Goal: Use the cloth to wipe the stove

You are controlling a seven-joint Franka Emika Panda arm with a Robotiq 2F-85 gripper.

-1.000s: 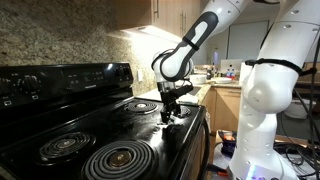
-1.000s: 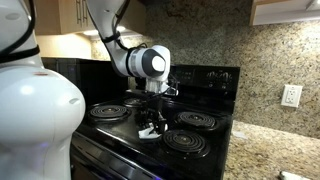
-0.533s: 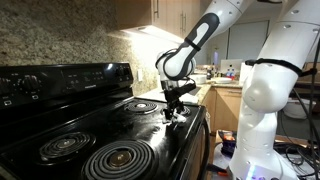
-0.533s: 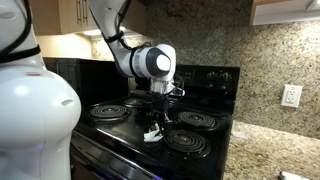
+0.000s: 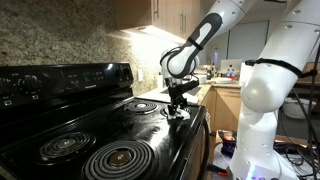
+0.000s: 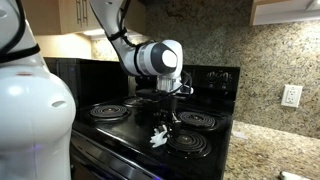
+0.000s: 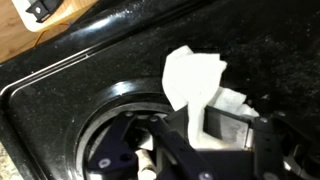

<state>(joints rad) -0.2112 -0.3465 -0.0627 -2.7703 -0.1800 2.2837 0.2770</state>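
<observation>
The black stove has coil burners and a glossy top; it also shows in another exterior view. My gripper reaches down to the stove top near its front edge and is shut on a white cloth. The cloth is pressed onto the black surface between the burners. In the wrist view the cloth sticks out from between my fingers, lying on the stove top beside a coil burner.
Several coil burners sit on the stove, the nearest large one at the front. The raised control panel stands at the back. Granite backsplash and a wall outlet are behind. A countertop holds clutter.
My gripper has slid the cloth a short way across the stove top.
</observation>
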